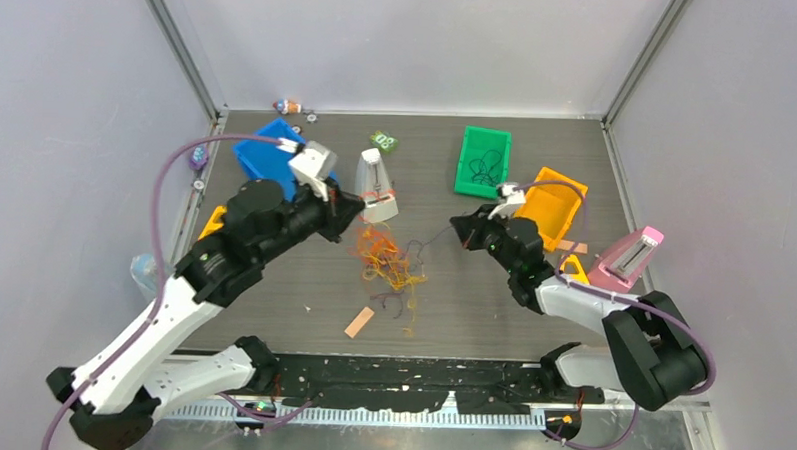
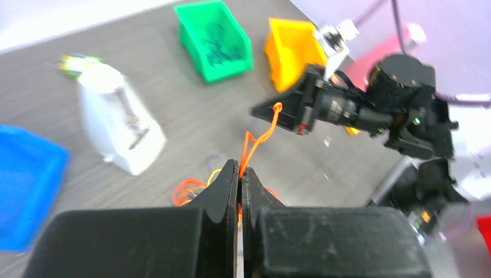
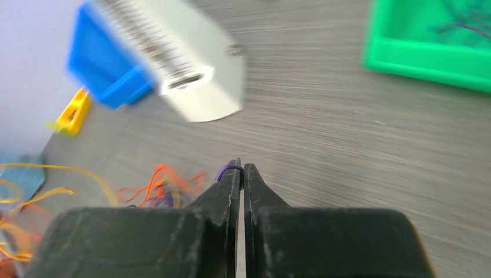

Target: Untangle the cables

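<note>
L hand (image 2: pixel 239 166) clamped on orange cable (image 2: pixel 258 138); R hand (image 3: pixel 242 168) clamped on purple strand (image 3: pixel 229 169); central tangle (image 1: pixel 388 265) judged largely unsorted.

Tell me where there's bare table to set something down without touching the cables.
Bare table shows at the front, between the cables and the right arm, and at the back between the white stand and green bin. Crowded: the centre, around the cables, and beside the orange bin.
</note>
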